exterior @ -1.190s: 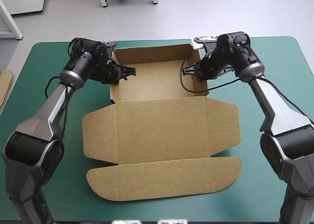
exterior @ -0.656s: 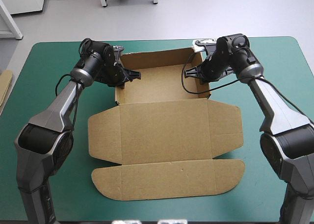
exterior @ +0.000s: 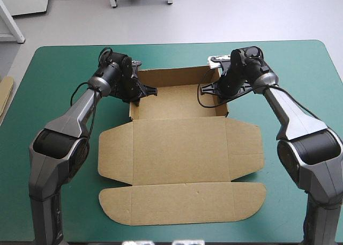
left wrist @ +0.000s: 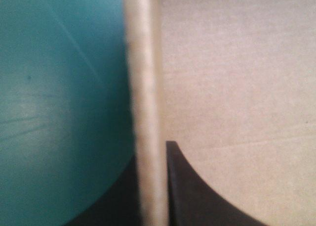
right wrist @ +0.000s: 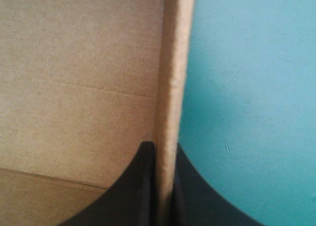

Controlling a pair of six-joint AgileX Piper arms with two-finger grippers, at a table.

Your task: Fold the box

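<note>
Left tool [exterior: 146, 89] clamps the left side wall of the box [exterior: 179, 100]; my right tool [exterior: 208, 87] clamps the right wall. I see the lid [exterior: 182, 148] lying flat on the teal-green counter [exterior: 300, 62].

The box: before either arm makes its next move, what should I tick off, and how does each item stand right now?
1. The left gripper shut on the left wall: ok.
2. The right gripper shut on the right wall: ok.
3. The back wall raised: ok.
4. The lid lying flat toward the near edge: ok.
5. The whole box resting on the table: ok.
6. The side walls tucked and locked in place: cannot tell.
</note>
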